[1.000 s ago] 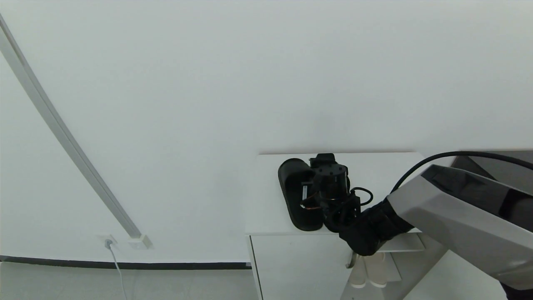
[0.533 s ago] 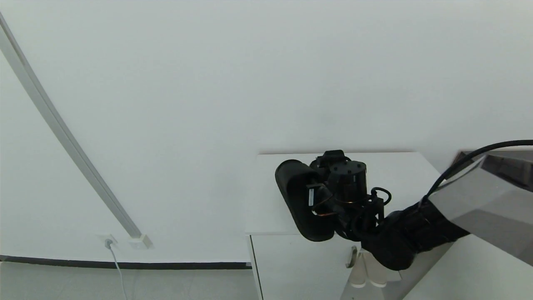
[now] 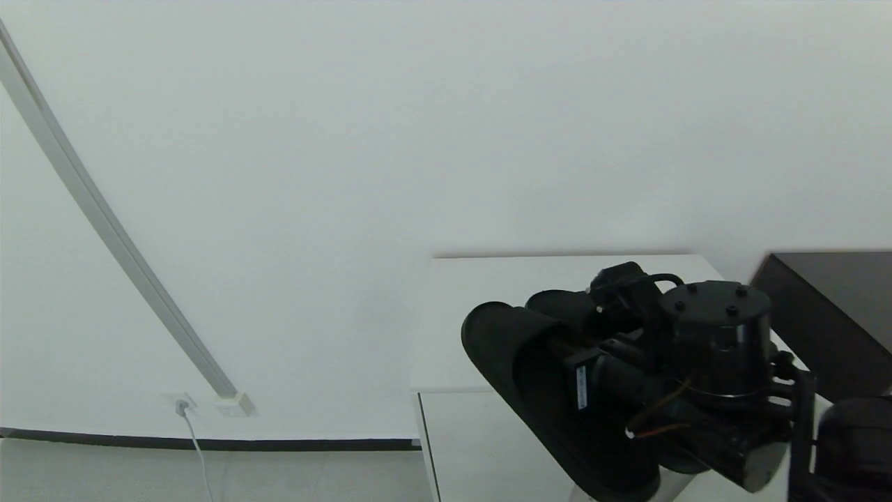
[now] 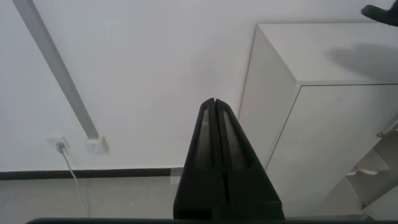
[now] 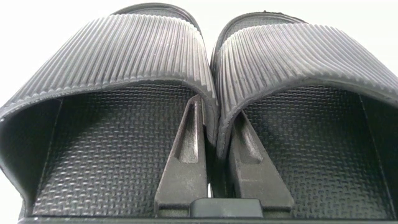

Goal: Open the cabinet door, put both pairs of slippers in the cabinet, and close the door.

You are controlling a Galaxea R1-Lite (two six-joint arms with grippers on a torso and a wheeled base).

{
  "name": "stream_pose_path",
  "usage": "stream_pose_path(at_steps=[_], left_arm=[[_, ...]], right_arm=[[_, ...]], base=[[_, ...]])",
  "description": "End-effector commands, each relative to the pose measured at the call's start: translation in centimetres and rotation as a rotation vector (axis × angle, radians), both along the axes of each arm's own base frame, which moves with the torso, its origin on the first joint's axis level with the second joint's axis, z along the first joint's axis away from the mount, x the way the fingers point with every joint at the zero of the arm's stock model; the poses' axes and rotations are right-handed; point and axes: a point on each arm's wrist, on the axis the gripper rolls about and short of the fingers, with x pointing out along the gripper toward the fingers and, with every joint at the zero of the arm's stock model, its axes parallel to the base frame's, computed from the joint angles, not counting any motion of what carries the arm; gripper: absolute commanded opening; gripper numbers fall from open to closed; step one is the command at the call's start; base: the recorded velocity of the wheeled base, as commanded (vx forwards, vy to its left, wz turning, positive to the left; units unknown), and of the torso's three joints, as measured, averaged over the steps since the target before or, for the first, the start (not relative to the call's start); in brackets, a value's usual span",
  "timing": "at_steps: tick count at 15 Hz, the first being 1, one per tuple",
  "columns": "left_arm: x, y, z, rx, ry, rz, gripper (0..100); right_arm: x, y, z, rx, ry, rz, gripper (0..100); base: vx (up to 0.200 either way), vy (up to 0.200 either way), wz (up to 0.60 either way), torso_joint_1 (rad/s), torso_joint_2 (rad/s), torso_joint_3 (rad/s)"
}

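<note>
In the head view, clamped in the right gripper [image 3: 592, 376]: black slippers [image 3: 529, 369], held up in front of the white cabinet [image 3: 474, 328]. In the left wrist view, left gripper [image 4: 214, 109] pressed together, empty, cabinet [image 4: 323, 124] beyond. In the right wrist view, fingers [image 5: 183, 155] pinching the slippers' [image 5: 124, 62] adjoining inner walls.

White cabinet [image 3: 481, 321] by wall [image 3: 348, 139], w/ pale slippers [image 4: 365, 169] on inner shelf [image 4: 379, 190].

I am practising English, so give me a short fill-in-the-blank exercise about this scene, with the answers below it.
1. The right claw is shut on a pair of ___ slippers.
2. The left claw is shut and holds ___.
3. The cabinet by the wall is ___ in colour.
Missing words: black; nothing; white.
</note>
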Motion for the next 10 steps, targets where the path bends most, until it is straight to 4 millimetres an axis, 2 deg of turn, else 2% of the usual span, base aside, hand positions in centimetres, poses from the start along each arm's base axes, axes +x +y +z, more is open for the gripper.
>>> stream_pose_path(at_steps=[1, 10], left_arm=[[0.01, 0.0, 0.0, -0.001, 0.001, 0.001, 0], [0.01, 0.0, 0.0, -0.005, 0.0, 0.001, 0]], right_arm=[[-2.3, -1.78, 1.58, 0.035, -0.022, 0.036, 0], [-2.05, -1.52, 0.99, 0.016, -0.01, 0.031, 0]], base=[[0.0, 0.0, 0.0, 0.0, 0.0, 0.0], [0.0, 0.0, 0.0, 0.0, 0.0, 0.0]])
